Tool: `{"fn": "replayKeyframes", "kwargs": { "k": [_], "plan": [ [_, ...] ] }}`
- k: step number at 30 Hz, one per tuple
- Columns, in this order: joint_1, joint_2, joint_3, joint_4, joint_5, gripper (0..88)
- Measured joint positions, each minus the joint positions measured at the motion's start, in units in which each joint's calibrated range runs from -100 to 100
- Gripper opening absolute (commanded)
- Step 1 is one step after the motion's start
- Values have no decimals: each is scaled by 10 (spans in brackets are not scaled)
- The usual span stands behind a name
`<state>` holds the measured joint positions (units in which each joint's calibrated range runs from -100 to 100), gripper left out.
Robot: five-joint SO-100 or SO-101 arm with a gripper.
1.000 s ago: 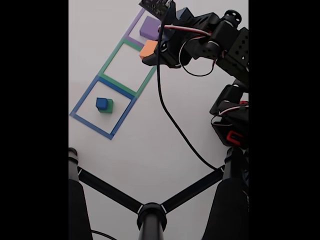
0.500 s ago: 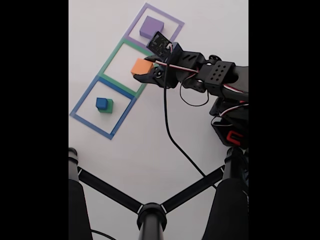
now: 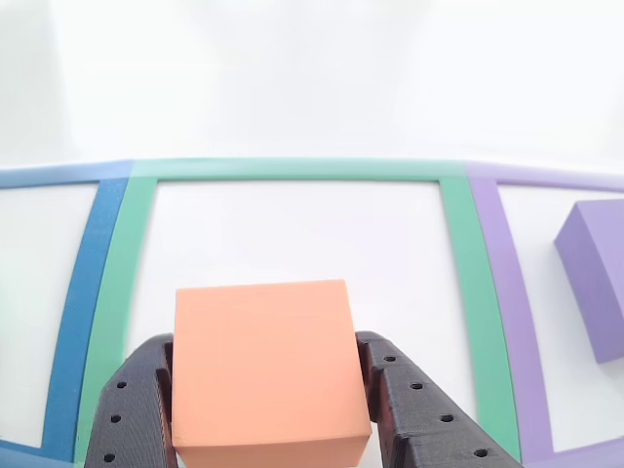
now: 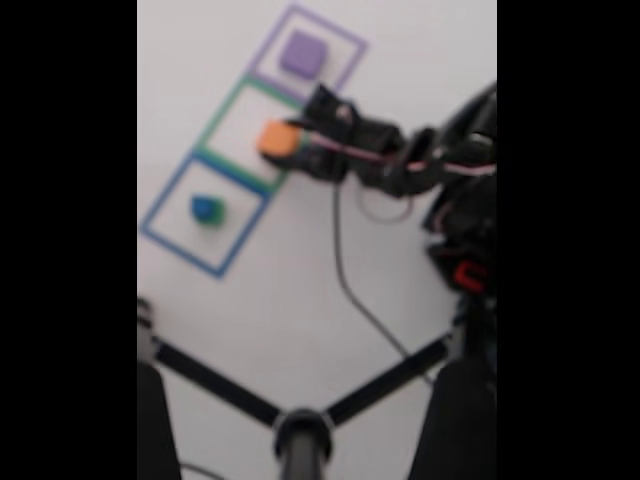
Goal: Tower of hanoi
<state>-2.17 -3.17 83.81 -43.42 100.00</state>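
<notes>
- The matte orange square block [image 3: 265, 370] sits clamped between my two black perforated fingers [image 3: 132, 405], one against each side face. In the other view it is over the near part of the green tape square outline [image 3: 297, 170].
- My gripper [image 3: 268, 429] is closed on this block. I cannot tell from either view whether its underside already touches the table.
- I judge the side grip deliberate: it leaves the top and bottom faces free, so the block can be set flat inside the outline.
- Orientation: the top face is level and the front face looks toward the camera in the other view. The block is near-cubic, with no clear long axis. Its edges run roughly parallel to the green tape sides.
- The matte purple square block [image 3: 595, 278] rests inside the purple tape square outline [image 3: 507, 292], well apart on the right of the other view.
- In the blurred fixed view, the small blue cube on the green block [image 4: 207, 209] lies inside the blue tape square outline [image 4: 160, 240]. The two are too smeared to separate.
- The white table surface [image 4: 260, 320] carries all three outlines.
</notes>
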Motion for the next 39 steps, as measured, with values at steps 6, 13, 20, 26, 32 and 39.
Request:
{"fn": "replayKeyframes", "kwargs": {
  "k": [6,13,20,26,32,39],
  "plan": [
    [5,105,-47,-71,0,83],
    [9,172,-96,-109,0,92],
    [12,201,-108,-135,0,158],
    [14,206,-108,-141,0,227],
    [21,212,-107,-141,0,273],
    [22,196,-105,-141,0,283]
  ]
}}
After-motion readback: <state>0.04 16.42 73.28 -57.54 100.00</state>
